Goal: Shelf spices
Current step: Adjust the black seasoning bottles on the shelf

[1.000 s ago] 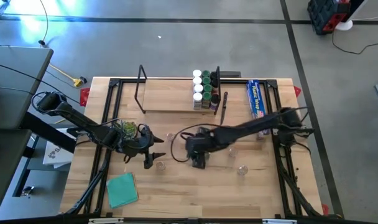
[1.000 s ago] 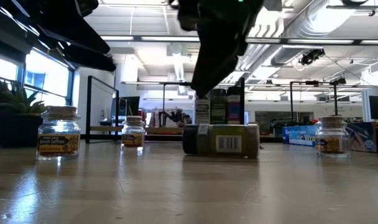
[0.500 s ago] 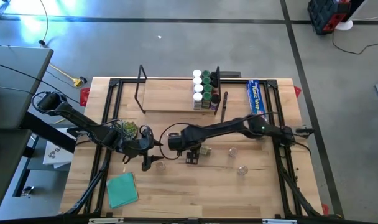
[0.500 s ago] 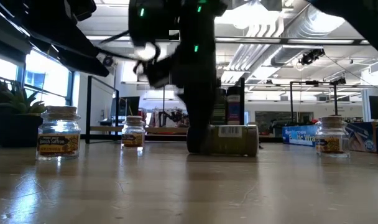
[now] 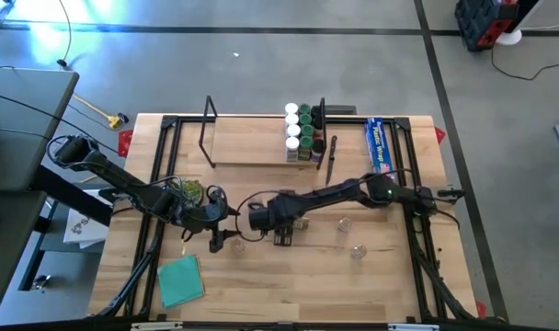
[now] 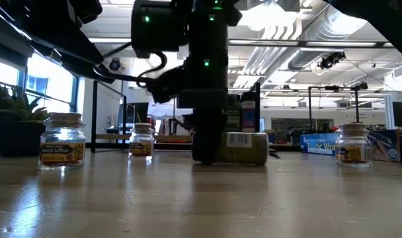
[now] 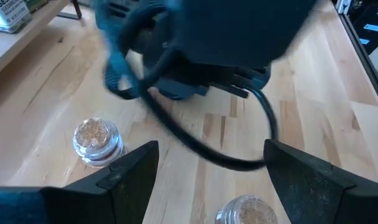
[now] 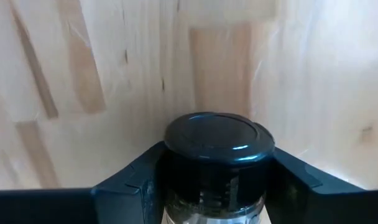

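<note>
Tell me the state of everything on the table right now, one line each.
dark-lidded jar: on its side on the table, lid on
right pincer: shut on dark-lidded jar
left pincer: open, holding nothing
saffron jars: upright on the table, lidded
shelf jars: upright, in rows at the shelf's right end

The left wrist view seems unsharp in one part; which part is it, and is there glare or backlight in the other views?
Left wrist view: the dark arm close ahead is smeared, while the cork-lidded jar on the table is sharper. Low view: bright ceiling lights leave the right pincer at the lying jar nearly a silhouette. High view: glare on the floor at top left.
</note>
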### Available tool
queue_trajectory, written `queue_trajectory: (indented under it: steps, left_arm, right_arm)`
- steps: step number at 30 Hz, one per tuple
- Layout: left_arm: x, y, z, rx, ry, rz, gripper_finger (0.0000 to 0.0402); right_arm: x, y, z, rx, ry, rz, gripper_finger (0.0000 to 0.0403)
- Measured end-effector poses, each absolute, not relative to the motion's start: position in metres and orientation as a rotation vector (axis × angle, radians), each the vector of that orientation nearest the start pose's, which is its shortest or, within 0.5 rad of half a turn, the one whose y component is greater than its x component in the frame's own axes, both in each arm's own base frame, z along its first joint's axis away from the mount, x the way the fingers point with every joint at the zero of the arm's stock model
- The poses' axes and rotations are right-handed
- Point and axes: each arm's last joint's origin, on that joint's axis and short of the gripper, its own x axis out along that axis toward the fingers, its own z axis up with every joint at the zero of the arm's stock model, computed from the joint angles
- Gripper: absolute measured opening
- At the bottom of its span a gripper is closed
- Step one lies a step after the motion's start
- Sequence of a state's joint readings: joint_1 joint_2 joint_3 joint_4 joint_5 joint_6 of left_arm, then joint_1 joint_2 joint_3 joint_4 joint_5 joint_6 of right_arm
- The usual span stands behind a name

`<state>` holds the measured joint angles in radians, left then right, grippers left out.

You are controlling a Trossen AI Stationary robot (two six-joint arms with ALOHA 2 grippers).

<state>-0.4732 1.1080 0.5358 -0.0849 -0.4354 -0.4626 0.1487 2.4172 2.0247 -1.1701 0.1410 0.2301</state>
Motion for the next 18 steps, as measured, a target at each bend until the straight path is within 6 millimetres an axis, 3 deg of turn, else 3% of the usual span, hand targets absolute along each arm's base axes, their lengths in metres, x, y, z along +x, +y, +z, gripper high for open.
queue_trajectory:
  steps: [3, 6, 10, 13, 18]
  left_arm:
    - [0.197, -0.088, 0.200, -0.169, 0.585, 0.093, 0.0284]
    - [0.196, -0.091, 0.200, -0.164, 0.580, 0.085, 0.0284]
    - [0.193, -0.094, 0.200, -0.144, 0.574, 0.092, 0.0284]
    - [0.193, -0.096, 0.201, -0.134, 0.558, 0.110, 0.0284]
    - [0.194, -0.096, 0.204, -0.124, 0.512, 0.133, 0.0284]
  right_arm:
    - [0.461, 0.080, 0.150, -0.141, 1.460, -0.214, 0.0191]
    - [0.446, 0.093, 0.163, -0.146, 1.331, -0.206, 0.0191]
    - [0.403, 0.107, 0.172, -0.026, 1.053, -0.234, 0.0191]
    - [0.368, 0.115, 0.171, 0.053, 0.751, -0.257, 0.0191]
    - [0.329, 0.114, 0.150, 0.086, 0.318, -0.255, 0.0191]
